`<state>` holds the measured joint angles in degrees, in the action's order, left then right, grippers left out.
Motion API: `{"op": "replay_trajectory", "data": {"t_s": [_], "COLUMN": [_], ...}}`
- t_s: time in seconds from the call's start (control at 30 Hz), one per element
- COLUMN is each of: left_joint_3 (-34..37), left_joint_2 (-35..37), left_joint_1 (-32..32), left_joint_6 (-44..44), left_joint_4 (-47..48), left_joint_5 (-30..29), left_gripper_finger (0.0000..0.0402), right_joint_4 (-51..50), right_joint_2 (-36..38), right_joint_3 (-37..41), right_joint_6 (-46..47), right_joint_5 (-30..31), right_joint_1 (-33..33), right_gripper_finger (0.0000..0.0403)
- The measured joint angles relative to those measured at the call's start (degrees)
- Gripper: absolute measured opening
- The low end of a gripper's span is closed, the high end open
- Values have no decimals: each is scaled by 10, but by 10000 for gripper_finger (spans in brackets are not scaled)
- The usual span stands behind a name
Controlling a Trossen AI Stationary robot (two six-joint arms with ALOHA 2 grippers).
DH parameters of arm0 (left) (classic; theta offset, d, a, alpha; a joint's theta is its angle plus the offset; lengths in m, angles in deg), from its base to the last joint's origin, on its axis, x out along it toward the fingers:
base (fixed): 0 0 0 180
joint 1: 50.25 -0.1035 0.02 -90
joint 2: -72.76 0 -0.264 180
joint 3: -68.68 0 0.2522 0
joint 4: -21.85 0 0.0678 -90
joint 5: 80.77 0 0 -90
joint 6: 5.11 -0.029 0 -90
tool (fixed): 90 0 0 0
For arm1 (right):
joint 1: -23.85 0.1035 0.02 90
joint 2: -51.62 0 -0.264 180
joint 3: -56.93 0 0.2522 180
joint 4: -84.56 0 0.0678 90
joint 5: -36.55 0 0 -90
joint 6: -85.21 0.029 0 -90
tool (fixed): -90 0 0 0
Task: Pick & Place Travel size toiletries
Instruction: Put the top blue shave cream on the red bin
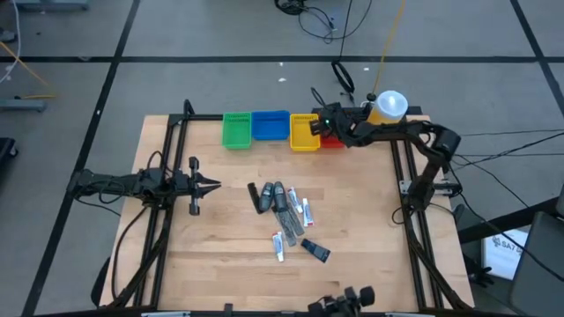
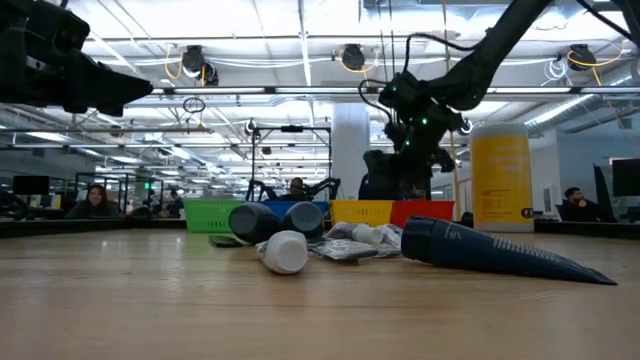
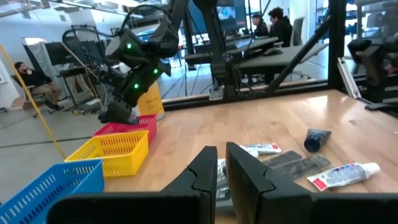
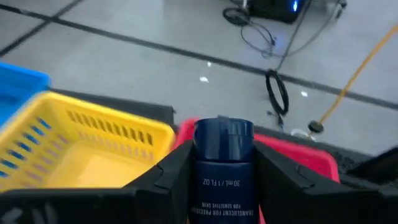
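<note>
The travel size toiletries [image 1: 286,211] lie in a loose pile at the table's middle: dark bottles and tubes, and white tubes with red marks. They also show in the low view [image 2: 330,240]. My right gripper [image 4: 224,163] is at the far edge, over the red bin [image 4: 311,158], shut on a small dark blue bottle [image 4: 222,168]. It also shows in the high view [image 1: 333,126]. My left gripper [image 1: 211,185] hovers left of the pile, its fingers [image 3: 239,165] close together and holding nothing. My right gripper pinches the bottle's body [image 4: 200,177] between its two fingers, one on each side. The bottle lies along the fingers, its cap [image 4: 224,132] pointing away past the fingertips. The fingers come from the table's right side. The bottle is lifted clear above the red bin.
Green [image 1: 236,129], blue [image 1: 270,125], yellow [image 1: 304,134] and red [image 1: 335,141] bins stand in a row along the far edge. A big yellow bottle with a white cap [image 1: 388,107] stands right of them. Bare wood lies around the pile. People sit in the room behind.
</note>
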<state>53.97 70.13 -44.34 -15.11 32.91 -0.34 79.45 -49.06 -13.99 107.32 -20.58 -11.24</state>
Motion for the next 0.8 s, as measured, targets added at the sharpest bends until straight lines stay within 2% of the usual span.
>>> {"op": "replay_trajectory", "data": {"t_s": [0.3, 0.6, 0.8], "left_joint_3": [0, 0, 0], "left_joint_2": [0, 0, 0], "left_joint_1": [0, 0, 0], "left_joint_6": [3, 10, 11], "left_joint_4": [0, 1, 1], "left_joint_5": [0, 0, 0], "left_gripper_finger": [37, 37, 37], "right_joint_4": [-4, -39, -38], "right_joint_2": [-35, -35, -35], "right_joint_3": [0, 0, 0], "right_joint_6": [28, 57, 58], "right_joint_5": [-1, -2, -32], "right_joint_1": [-10, -9, -9], "right_gripper_finger": [138, 145, 143]}}
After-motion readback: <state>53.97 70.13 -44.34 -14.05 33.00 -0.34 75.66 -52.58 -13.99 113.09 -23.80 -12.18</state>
